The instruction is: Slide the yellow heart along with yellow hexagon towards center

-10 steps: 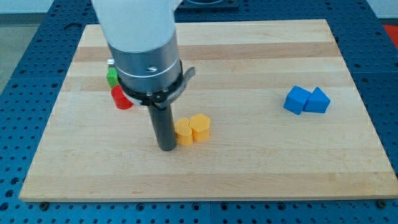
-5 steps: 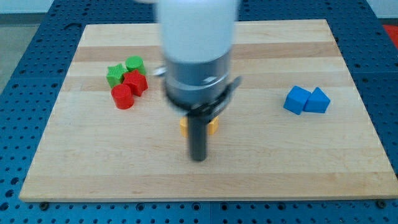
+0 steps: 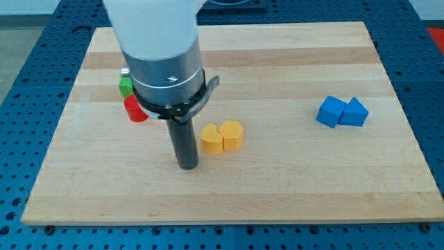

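Near mid-frame, my tip (image 3: 187,167) stands just left of the yellow heart (image 3: 211,139), apart from it; the yellow hexagon (image 3: 232,135) touches it.
Upper left, the arm hides most of a green block (image 3: 125,86) and red block (image 3: 134,110); no hand shows on the rod.

A light wooden board (image 3: 291,180) lay on a blue table with holes (image 3: 21,62), and on the board sat two touching yellow blocks (image 3: 222,137), two touching blue blocks (image 3: 342,112), two red blocks (image 3: 134,111) and two green blocks (image 3: 125,86).

yellow plastic heart block (image 3: 211,139) | sitting flat, touching its partner on the view's right | yellow plastic hexagon block (image 3: 232,135) | sitting flat, resting left of centre
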